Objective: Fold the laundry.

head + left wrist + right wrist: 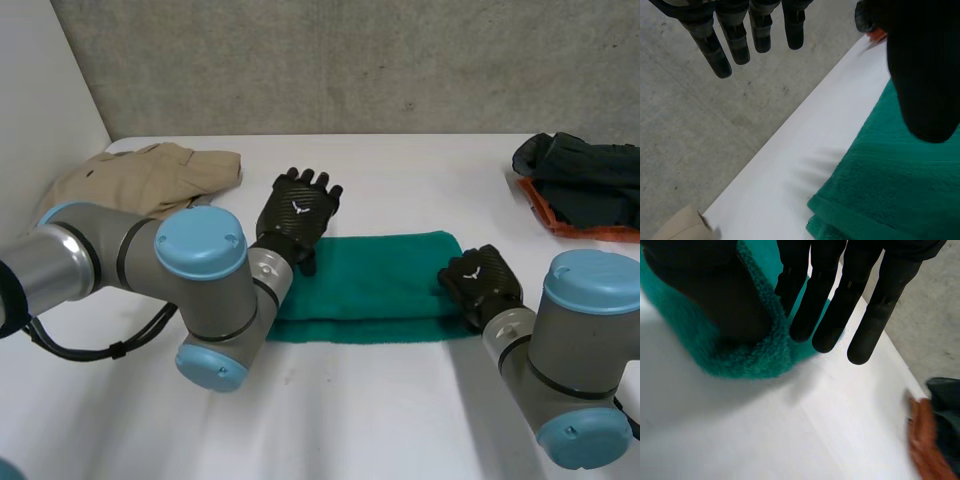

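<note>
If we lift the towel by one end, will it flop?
Likely floppy: the towel is soft terry, its edge curling up beside the right hand. Folded in layers, it may sag or unfold. Fuzzy pile should resist slipping.

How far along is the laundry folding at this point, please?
The towel looks folded once, with a doubled edge. The right hand pinches its right end; the left hand hovers open over its left end. Further folds seem left, and the beige garment and dark clothes seemingly await folding.
</note>
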